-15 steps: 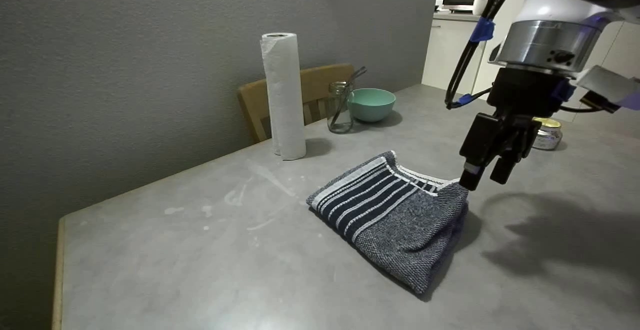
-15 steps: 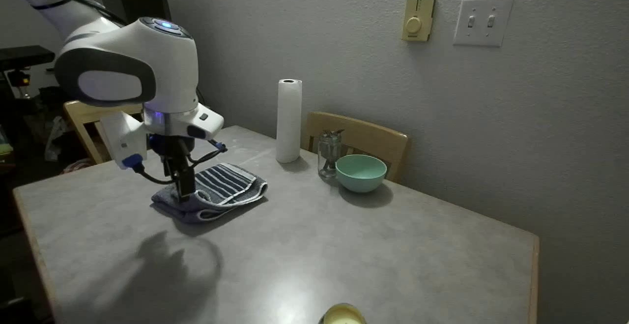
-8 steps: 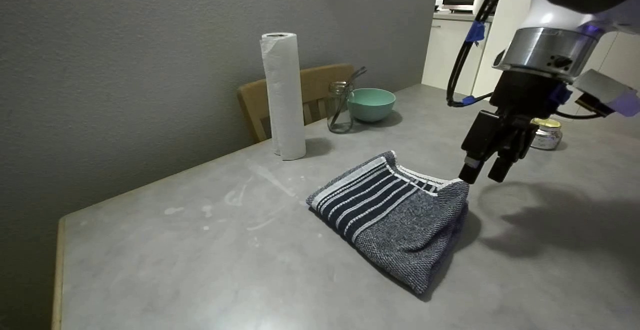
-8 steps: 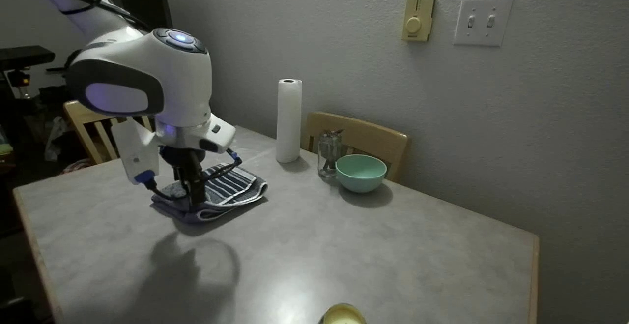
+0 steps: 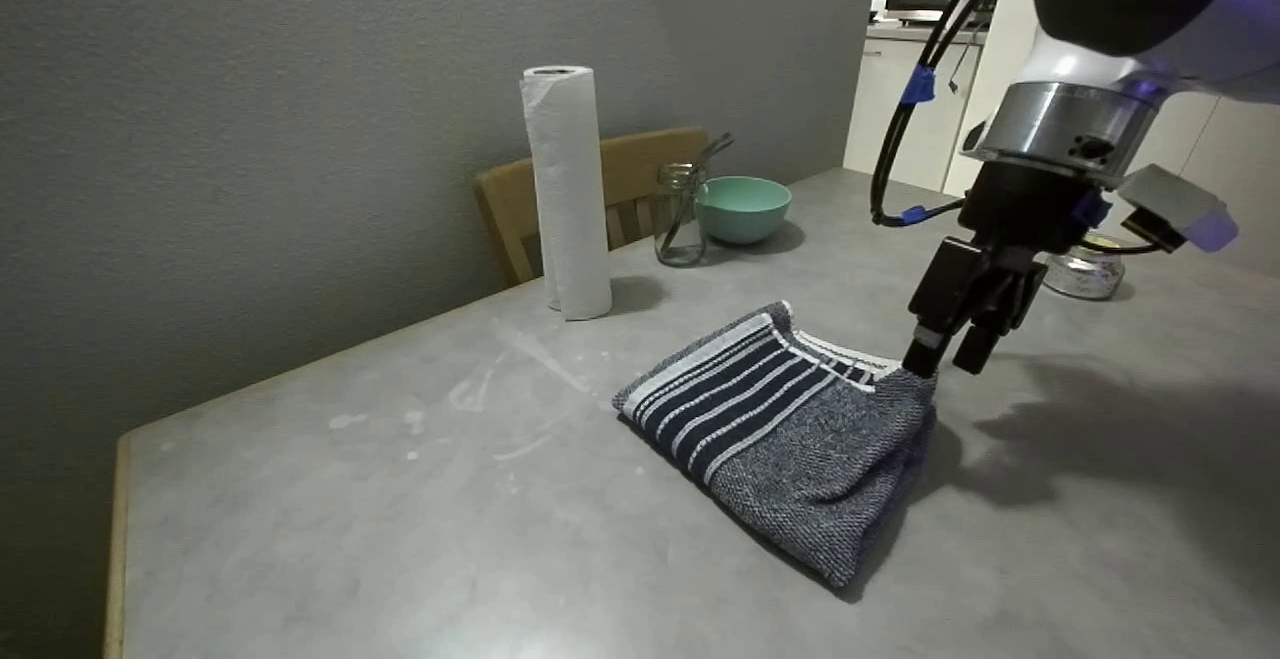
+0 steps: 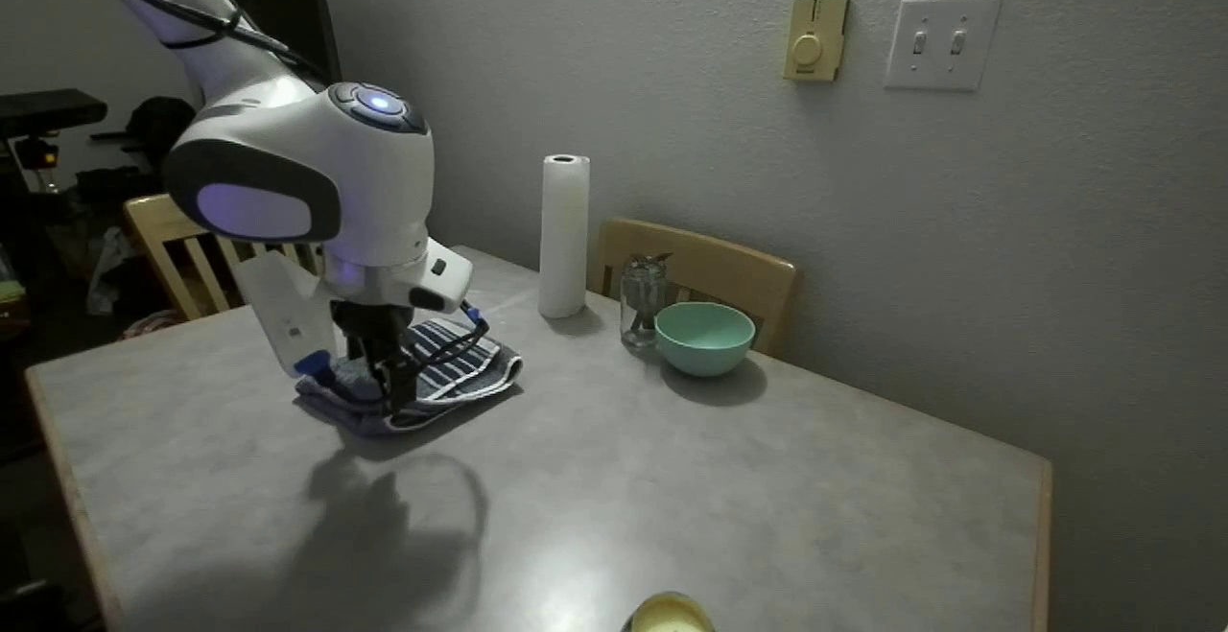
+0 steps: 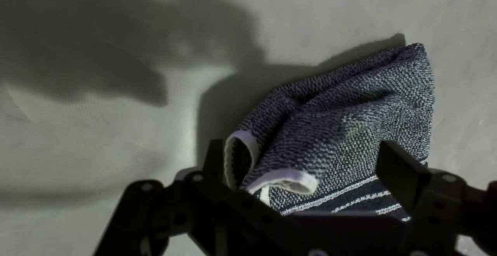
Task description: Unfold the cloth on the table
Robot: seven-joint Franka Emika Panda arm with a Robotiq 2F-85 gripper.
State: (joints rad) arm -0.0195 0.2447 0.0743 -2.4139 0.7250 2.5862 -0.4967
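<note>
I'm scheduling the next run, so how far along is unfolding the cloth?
Done: only positioning, it seems; the hand is at the white-trimmed edge of the cloth. Under way: probably lining up a grasp, since the jaws stand apart with no fabric visibly pinched. Left: gripping, then apparently all the unfolding, as the cloth lies folded on the table.

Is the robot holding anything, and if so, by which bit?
Nothing is held: the hand is wide open, and in the wrist view the cloth shows unpinched in its gap.

Wrist view: cloth [image 7: 361, 112] partly behind claw [image 7: 301, 149]. In exterior view, yellow-lidded jar [image 6: 672, 616] cut off by bottom edge.
</note>
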